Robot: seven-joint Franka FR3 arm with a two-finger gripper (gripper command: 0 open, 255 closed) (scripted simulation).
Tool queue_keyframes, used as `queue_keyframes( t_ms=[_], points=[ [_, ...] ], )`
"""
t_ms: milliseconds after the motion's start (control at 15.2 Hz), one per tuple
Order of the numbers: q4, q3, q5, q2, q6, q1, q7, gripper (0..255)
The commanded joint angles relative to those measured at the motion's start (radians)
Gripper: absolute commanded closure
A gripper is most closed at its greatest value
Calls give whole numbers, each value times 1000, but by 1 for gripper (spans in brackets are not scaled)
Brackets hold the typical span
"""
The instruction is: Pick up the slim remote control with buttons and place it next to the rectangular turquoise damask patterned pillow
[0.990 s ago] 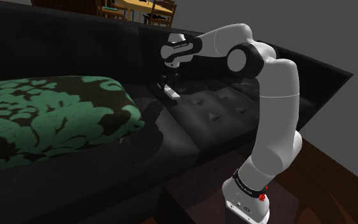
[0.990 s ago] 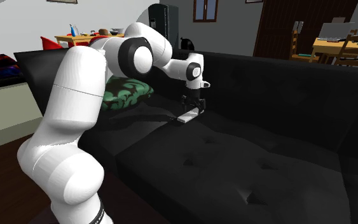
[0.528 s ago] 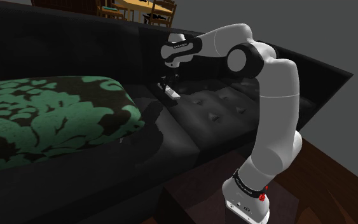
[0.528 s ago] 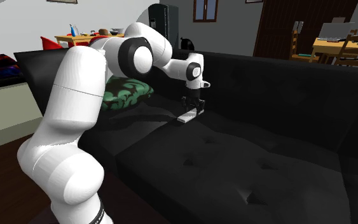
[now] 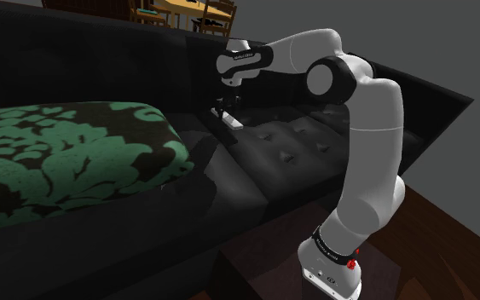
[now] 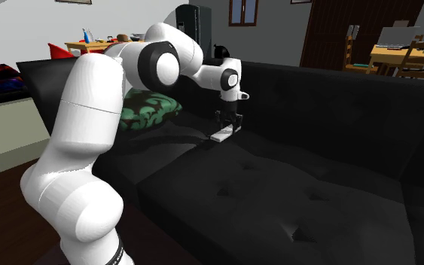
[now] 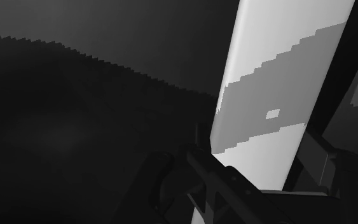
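White remote (image 7: 279, 83) apparently tight between the jaws; green-patterned pillow (image 5: 59, 162) in shoulder view.

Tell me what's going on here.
The white arm reaches over a black sofa, and its black gripper is closed around a slim white remote at the seat cushion. Whether the remote has left the cushion is hard to tell. The green-and-black patterned pillow, where the remote should end up, lies further along the sofa, apart from the remote.

Sofa (image 5: 289, 153) matt blk & tufted, pillow (image 5: 59, 162) patterned cloth.
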Motion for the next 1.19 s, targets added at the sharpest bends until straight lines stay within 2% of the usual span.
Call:
queue_keyframes(
  t_ms=[0,1122],
  points=[
    [14,-1,-1,-10,-24,-1,-1,255],
    [175,-3,-5,-55,-229,-2,0,255]
  ],
)
